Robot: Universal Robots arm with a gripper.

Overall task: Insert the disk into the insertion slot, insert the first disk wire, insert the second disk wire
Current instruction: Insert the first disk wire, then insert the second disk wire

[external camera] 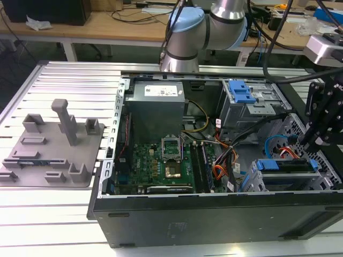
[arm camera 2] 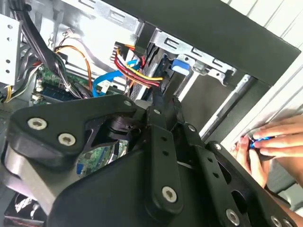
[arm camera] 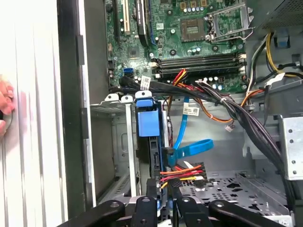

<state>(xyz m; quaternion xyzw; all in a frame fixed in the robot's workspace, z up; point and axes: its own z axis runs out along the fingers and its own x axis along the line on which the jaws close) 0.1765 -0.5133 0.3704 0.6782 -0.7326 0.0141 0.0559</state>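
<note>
The disk (external camera: 284, 166), silver in a bright blue frame, sits inside the insertion slot (external camera: 250, 181), a small grey perforated cage at the case's front on the exterior view's right. In the first wrist view the blue frame (arm camera: 144, 118) stands in the cage (arm camera: 113, 101). A blue flat disk wire (arm camera: 189, 149) runs to the disk's end. A red, yellow and black disk wire (arm camera: 184, 172) ends right at the disk, near my gripper (arm camera: 162, 191), which is part open. The gripper (arm camera 2: 158, 97) (external camera: 310, 143) hangs over the disk's rear end.
The open computer case (external camera: 214, 214) holds a motherboard (external camera: 161, 166), a grey power supply (external camera: 155, 104) and a larger bay with a blue latch (external camera: 241, 93). Black cable bundles (arm camera: 227, 106) cross near the disk. A person's hand (arm camera 2: 267, 142) rests outside the case wall. A grey fixture plate (external camera: 51, 144) lies on the exterior view's left.
</note>
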